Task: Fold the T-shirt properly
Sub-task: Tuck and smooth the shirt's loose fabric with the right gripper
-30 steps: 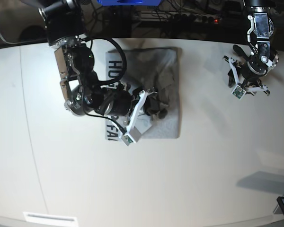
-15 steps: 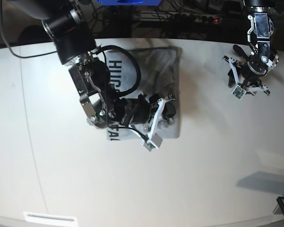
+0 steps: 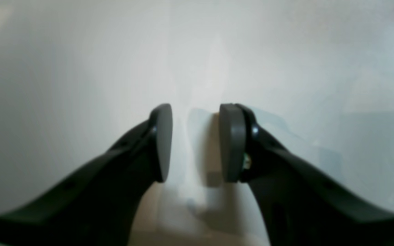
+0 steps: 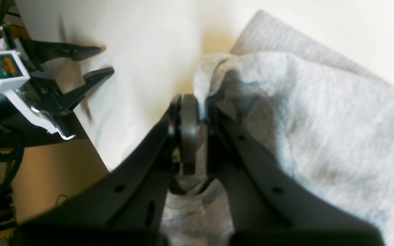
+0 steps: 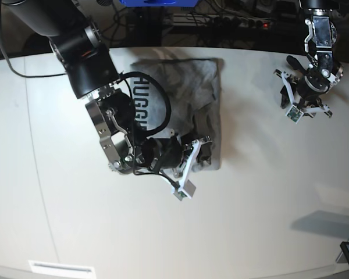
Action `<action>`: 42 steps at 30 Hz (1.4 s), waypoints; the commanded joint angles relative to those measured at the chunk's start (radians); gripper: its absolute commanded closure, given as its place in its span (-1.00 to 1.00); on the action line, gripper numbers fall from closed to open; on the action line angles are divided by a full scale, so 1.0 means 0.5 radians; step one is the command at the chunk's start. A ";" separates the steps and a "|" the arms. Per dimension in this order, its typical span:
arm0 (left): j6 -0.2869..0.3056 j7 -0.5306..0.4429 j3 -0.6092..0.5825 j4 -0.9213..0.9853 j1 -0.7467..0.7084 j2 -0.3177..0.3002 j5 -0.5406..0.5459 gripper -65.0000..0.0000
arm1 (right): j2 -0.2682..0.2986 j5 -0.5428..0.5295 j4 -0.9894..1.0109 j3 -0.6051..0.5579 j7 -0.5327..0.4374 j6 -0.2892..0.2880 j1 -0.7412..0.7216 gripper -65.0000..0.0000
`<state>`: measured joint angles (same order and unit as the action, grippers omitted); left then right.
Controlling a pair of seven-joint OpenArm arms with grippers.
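White table [image 5: 250, 203]: right gripper [image 4: 197, 112] dragged T-shirt [image 5: 192, 87] edge rightward.

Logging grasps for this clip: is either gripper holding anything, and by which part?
The right gripper is shut on a bunched edge of the heather-grey cotton T-shirt. The left gripper is open over the bare white table, holding nothing.

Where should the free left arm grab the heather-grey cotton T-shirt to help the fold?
Judging from the base view, take the heather-grey cotton T-shirt at its far corner nearest the left gripper, coming in low from that side. That edge lies flat and uncovered, while the right gripper is shut on bunched fabric at the near end, and the left fingers stand open and empty.
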<state>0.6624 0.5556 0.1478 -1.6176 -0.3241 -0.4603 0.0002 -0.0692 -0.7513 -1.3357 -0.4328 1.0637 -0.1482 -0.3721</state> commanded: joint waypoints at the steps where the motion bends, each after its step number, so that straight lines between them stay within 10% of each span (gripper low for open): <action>1: 0.071 0.185 -0.027 0.055 -0.044 0.001 -0.094 0.29 | -0.023 -0.030 -0.021 0.002 -0.067 -0.018 -0.077 1.00; 27: 0.071 0.185 -0.030 0.140 -0.025 -0.002 -0.097 0.29 | -0.059 -0.036 0.286 -0.446 -0.349 -0.021 -0.319 1.00; 34: 0.071 0.185 -0.030 0.140 -0.022 -0.002 -0.097 0.29 | -0.059 -0.036 0.267 -0.446 -0.380 -0.021 -0.359 0.36; 42: 0.071 0.185 -0.033 0.140 -0.022 -0.002 -0.097 0.29 | 0.008 -0.024 0.077 -0.440 -0.365 -0.273 -0.439 0.29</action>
<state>0.6590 0.5259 0.1501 -1.5833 -0.3122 -0.4656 0.0166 -0.0685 -0.7559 -1.2827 -0.6601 0.9024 -0.2798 -0.5583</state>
